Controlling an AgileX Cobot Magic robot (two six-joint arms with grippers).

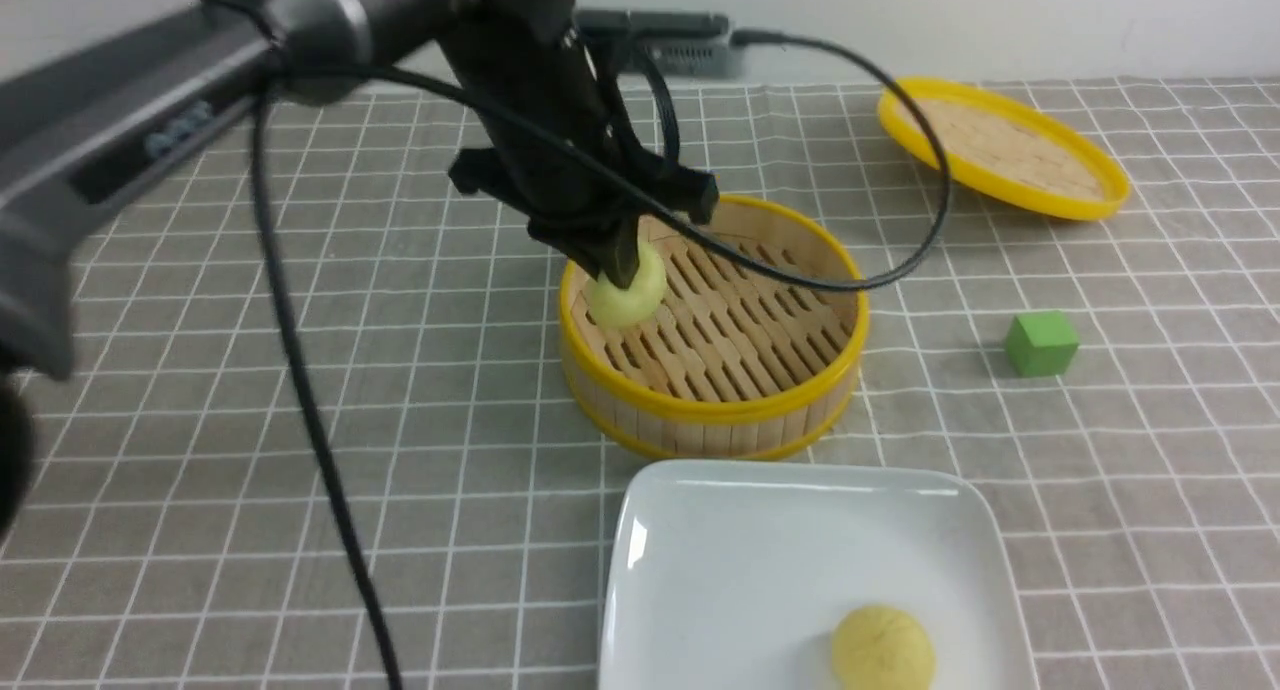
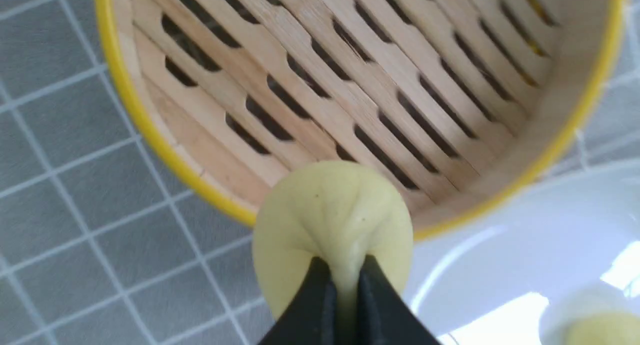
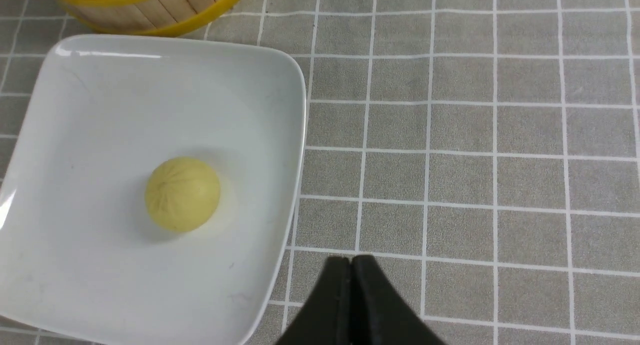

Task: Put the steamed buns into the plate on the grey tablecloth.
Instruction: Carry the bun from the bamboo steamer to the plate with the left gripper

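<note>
My left gripper (image 1: 622, 270) is shut on a pale-yellow steamed bun (image 1: 627, 295), pinching its soft top at the left rim of the bamboo steamer basket (image 1: 712, 410). In the left wrist view the black fingertips squeeze the bun (image 2: 332, 220) above the basket's yellow rim. A second steamed bun (image 1: 882, 648) lies in the white square plate (image 1: 720, 570) on the grey tablecloth (image 1: 200, 420), near the plate's middle. My right gripper (image 3: 351, 261) is shut and empty over the cloth, just beside the plate (image 3: 100, 85) and its bun (image 3: 182, 193). It does not show in the front view.
The steamer's flat yellow-rimmed lid (image 1: 1003, 146) lies at the back right. A green cube (image 1: 1041, 343) sits on the cloth right of the basket. The left arm's black cable (image 1: 300, 370) hangs down across the cloth on the left.
</note>
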